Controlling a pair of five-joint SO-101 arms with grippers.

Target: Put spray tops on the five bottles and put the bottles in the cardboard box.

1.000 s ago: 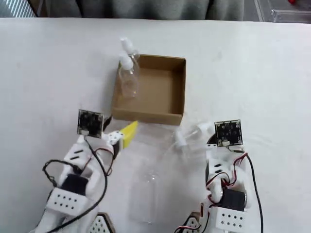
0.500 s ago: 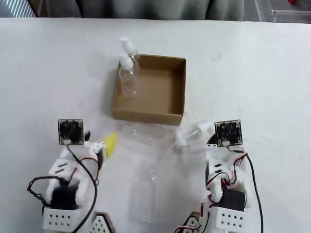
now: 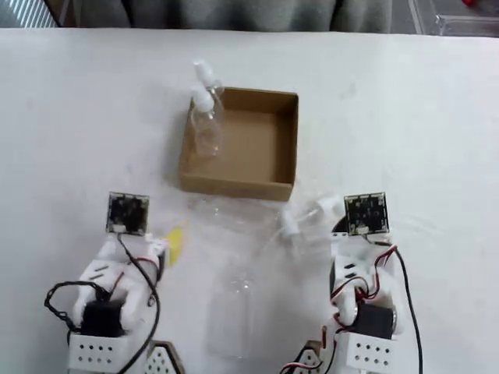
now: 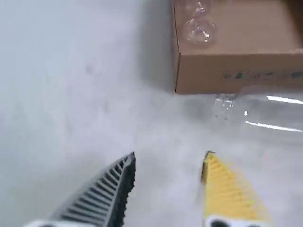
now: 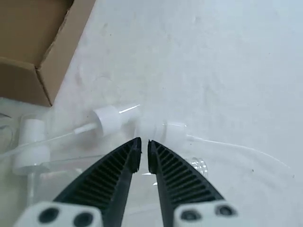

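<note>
Cardboard box [image 4: 236, 71] ahead of left pincer [image 4: 170, 157], tips apart, right pincer [image 5: 144, 142] together beside spray top [image 5: 113, 116]

The white worktop [image 3: 405, 117] lies under the left pincer [image 4: 169, 158] and spreads wide on every side of it. Well beyond that pincer, past the worktop's far edge, hangs grey cloth [image 3: 234, 14]. Far ahead of it and off to its left, a slatted surface [image 3: 22, 12] shows beyond the edge. Far ahead of the right pincer [image 5: 142, 142] and off to its right sits a clear plastic tray [image 3: 464, 23], with something small and red [image 3: 468, 3] at its far rim.
</note>
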